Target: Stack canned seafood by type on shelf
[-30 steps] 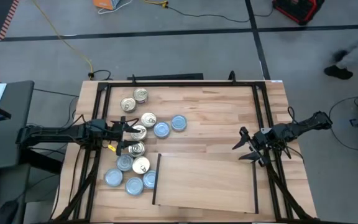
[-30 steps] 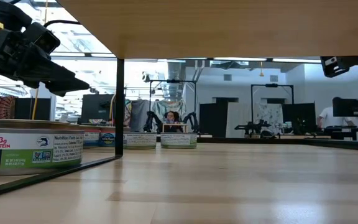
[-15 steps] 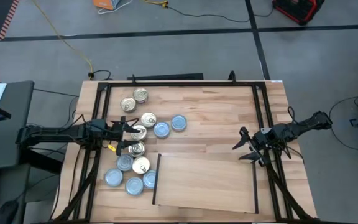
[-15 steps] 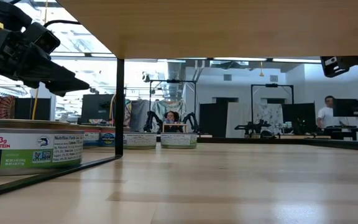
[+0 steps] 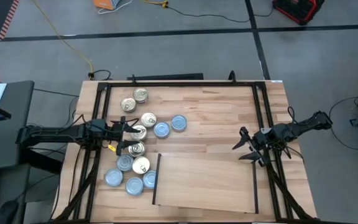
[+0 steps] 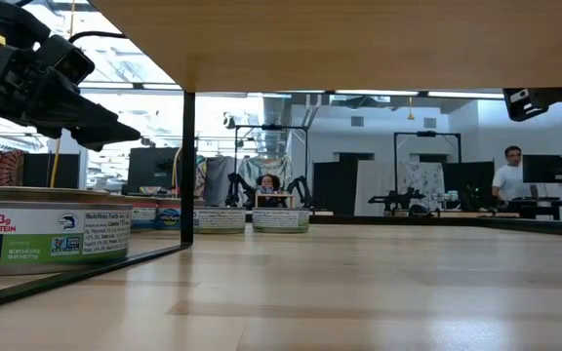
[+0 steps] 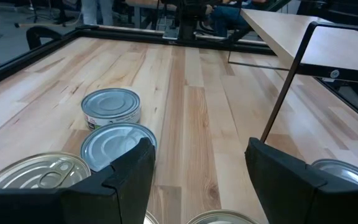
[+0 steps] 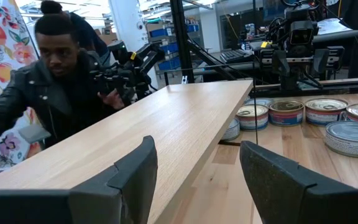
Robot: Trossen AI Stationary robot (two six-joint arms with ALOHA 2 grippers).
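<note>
Well, nothing has been stacked yet — the tins (image 5: 135, 149) lie loose in a cluster on the left part of the tabletop (image 5: 210, 106), gold lids and silvery-blue lids mixed together, all beside the left edge of the shelf (image 5: 204, 180) and none on top of it. The shelf stands raised on thin black side strips toward the near edge of the tabletop, its pale top bare.

The left gripper (image 5: 129, 127) hovers over the middle of the cluster with its fingers spread apart and nothing between them; from its wrist camera two silvery-blue tins (image 7: 111, 107) sit just ahead, so I'd judge it is lining up for a first pick. It sits well above the tins; they are flat and crowded, some touching, which leaves little room for a finger to slip in.

The right gripper (image 5: 246, 148) waits near the shelf's right end, fingers open and empty — out of the way of the left arm's reach.

Compared with a second ago, neither arm nor any tin has shifted; only a person (image 6: 507, 175) far back in the room has moved.
</note>
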